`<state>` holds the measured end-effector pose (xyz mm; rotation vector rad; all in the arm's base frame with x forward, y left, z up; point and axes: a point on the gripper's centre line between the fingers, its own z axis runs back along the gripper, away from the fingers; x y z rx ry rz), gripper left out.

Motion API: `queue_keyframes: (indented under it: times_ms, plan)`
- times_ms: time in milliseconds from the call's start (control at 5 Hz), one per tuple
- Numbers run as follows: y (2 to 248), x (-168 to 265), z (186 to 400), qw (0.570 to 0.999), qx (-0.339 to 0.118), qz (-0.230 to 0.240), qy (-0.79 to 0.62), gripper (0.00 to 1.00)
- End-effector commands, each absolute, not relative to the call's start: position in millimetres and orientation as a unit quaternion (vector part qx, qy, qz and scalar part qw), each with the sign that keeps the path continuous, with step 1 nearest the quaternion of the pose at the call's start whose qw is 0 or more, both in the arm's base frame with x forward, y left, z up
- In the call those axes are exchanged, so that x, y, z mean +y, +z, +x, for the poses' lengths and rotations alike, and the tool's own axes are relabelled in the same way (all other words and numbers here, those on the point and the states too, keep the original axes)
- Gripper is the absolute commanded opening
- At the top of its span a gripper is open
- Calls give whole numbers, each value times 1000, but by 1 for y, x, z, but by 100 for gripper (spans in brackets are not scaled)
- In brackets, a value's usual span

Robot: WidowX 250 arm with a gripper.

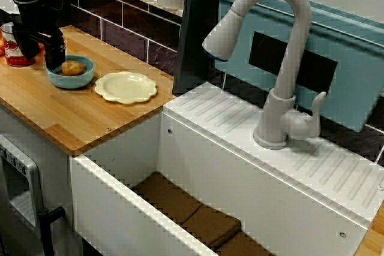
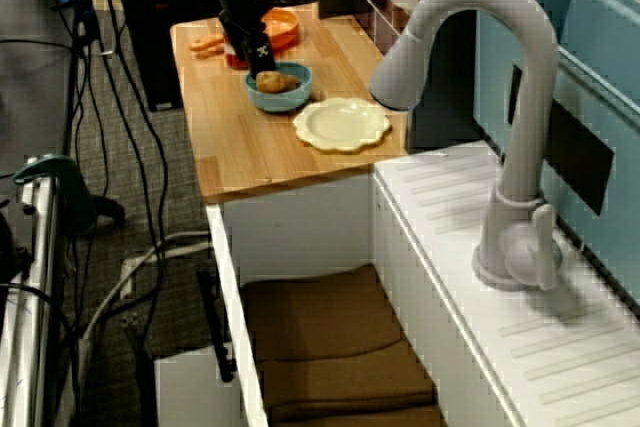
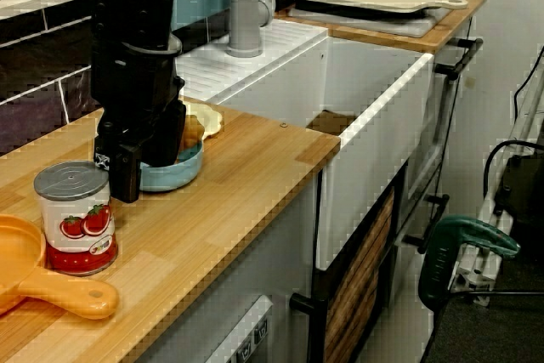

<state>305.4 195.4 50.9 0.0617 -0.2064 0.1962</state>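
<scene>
Nearest in the view from the table's end: orange pan [image 3: 38, 282], handle pointing right, with a tomato can [image 3: 78, 218] upright just beside it on the wooden table [image 3: 246, 176]. Just past the can, black gripper [image 3: 149, 167] low at the near rim of a blue bowl [image 3: 177, 174]. Fingers spread, the near finger [image 3: 126, 172] down outside the bowl wall and close to the tabletop, nothing pinched between them. Inside the bowl, a brown potato [image 1: 72, 68], lying loose toward the side away from the gripper. Just beside the fingers in the view from the sink side, contact not clear. Beyond the bowl and close beside it, a pale yellow scalloped plate [image 1: 125, 86] flat on the table. Further along, a white farmhouse sink [image 1: 120, 205] set against the table's end, brown mats [image 1: 183, 208] on its floor. Behind it, a white gooseneck faucet [image 1: 282, 58] on the ribbed deck and a light blue bin [image 1: 351, 52] against the wall.
</scene>
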Motion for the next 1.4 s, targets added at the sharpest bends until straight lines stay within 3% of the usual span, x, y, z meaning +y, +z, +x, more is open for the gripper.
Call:
queue_keyframes:
  times_ms: [0,600,1200]
  plan:
    - [53,197,304,989,-107,35,99,0]
    - [61,195,305,988,-105,23,107,0]
    - [93,192,311,989,-106,-9,100,0]
